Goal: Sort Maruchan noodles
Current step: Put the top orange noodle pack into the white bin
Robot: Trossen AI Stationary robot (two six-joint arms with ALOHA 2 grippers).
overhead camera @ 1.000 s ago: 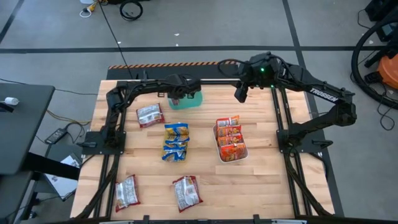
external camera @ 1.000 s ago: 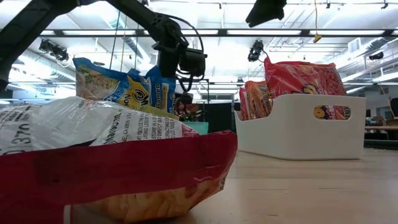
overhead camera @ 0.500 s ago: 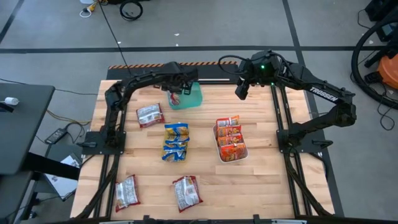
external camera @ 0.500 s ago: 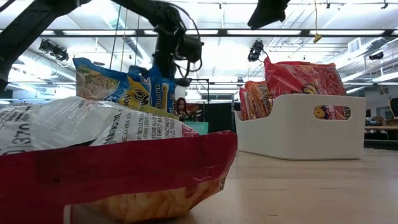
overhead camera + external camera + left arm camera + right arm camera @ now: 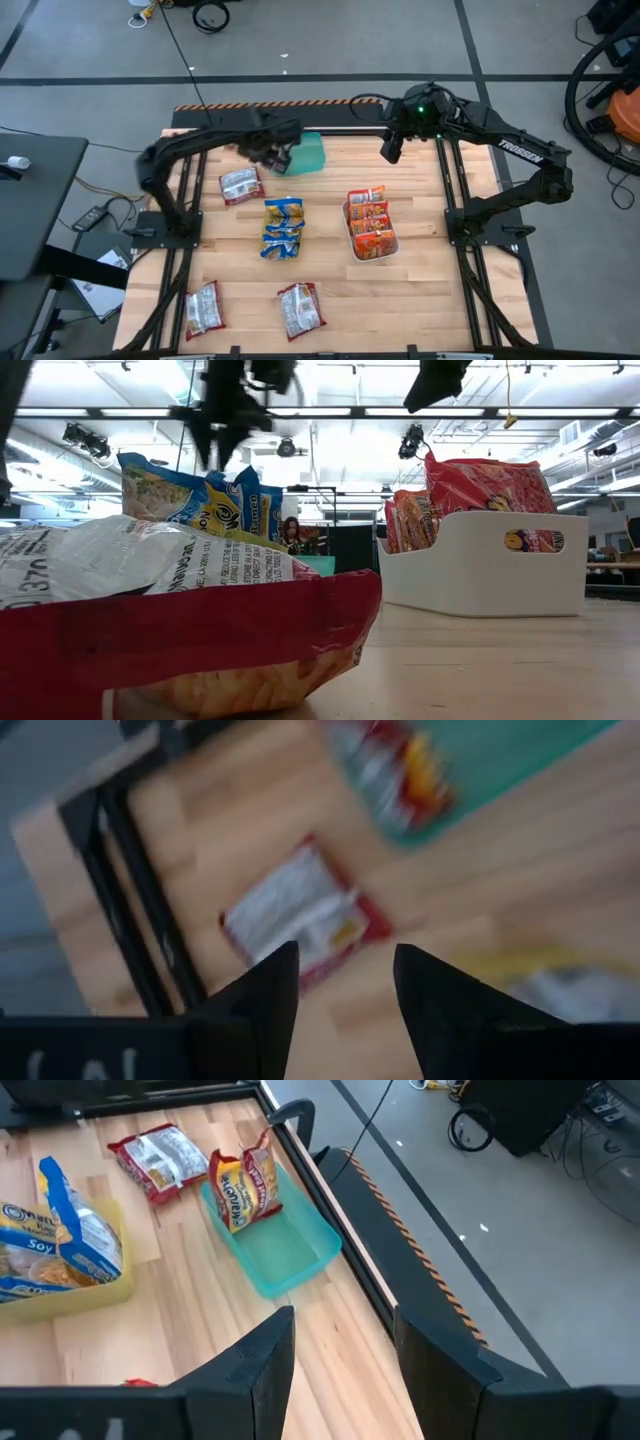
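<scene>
The left gripper (image 5: 272, 150) is held above the table (image 5: 430, 290) at the left edge of the green tray (image 5: 310, 155), its jaws apart and empty in the left wrist view. One silver-and-red packet (image 5: 245, 1188) is seen standing on edge inside the green tray. Another silver-and-red packet (image 5: 240, 185) lies flat just beside the tray, and two more (image 5: 203, 307) (image 5: 300, 308) rest near the front edge. Blue-and-yellow packets (image 5: 283, 228) are stacked in the yellow tray (image 5: 100, 1285) at the middle, and orange-red packets (image 5: 369, 220) are stood in the white tray (image 5: 480, 565). The right gripper (image 5: 390, 148) is held over the table's far edge, jaws apart, empty.
</scene>
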